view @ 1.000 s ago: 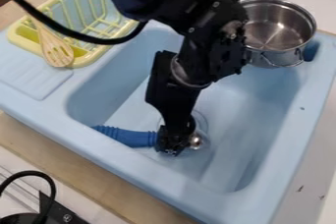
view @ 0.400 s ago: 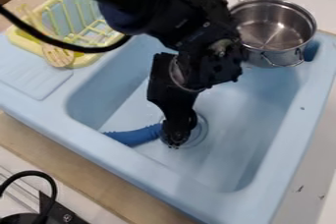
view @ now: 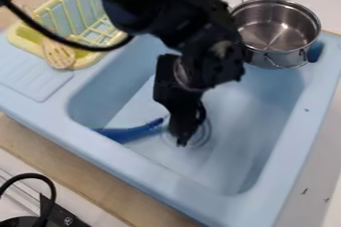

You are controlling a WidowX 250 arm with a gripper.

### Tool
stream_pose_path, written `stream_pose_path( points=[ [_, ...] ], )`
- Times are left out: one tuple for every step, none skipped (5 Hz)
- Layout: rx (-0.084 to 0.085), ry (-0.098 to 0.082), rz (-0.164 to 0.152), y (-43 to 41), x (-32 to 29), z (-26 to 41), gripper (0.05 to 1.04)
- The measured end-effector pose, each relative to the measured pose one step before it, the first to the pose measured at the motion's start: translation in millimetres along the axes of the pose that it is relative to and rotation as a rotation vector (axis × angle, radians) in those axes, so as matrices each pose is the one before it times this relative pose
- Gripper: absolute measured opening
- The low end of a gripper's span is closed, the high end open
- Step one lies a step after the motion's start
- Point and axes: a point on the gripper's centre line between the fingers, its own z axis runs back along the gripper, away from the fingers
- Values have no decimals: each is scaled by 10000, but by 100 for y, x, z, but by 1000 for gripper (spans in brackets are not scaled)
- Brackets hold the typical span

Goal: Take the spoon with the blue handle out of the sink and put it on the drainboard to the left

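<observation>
The black gripper (view: pixel 182 140) hangs down into the light blue sink basin (view: pixel 230 164), its tip over the round drain (view: pixel 202 135). A darker blue, ridged, elongated thing (view: pixel 126 134) lies to its left in the basin. One end of it is by the basin's near left wall, and the other comes up close beside the gripper's left side. Whether the two touch I cannot tell.
At the upper right, a steel pot (view: pixel 276 29) stands on the sink's back rim. A yellow dish rack (view: pixel 86 61) sits at the upper left, with a slotted wooden spatula (view: pixel 59 57) leaning on it. Black cables and a dark device (view: pixel 60 216) are at the lower left.
The gripper's tip has shifted slightly up and right in the view. The blue thing has turned, its right end now higher, and it looks slimmer. The arm's upper part has moved left.
</observation>
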Motion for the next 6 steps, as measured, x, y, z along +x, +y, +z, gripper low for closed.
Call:
stream_pose_path(
  points=[
    [59, -68, 212, 365, 5, -166, 405],
    [81, -23, 115, 327, 57, -76, 191],
    [-24, 54, 125, 155, 37, 202, 91],
    [422, 70, -153, 692, 568, 1131, 76],
    [397, 138, -241, 564, 773, 2244, 75],
    [3, 387, -36, -82, 400, 1739, 75]
  ],
)
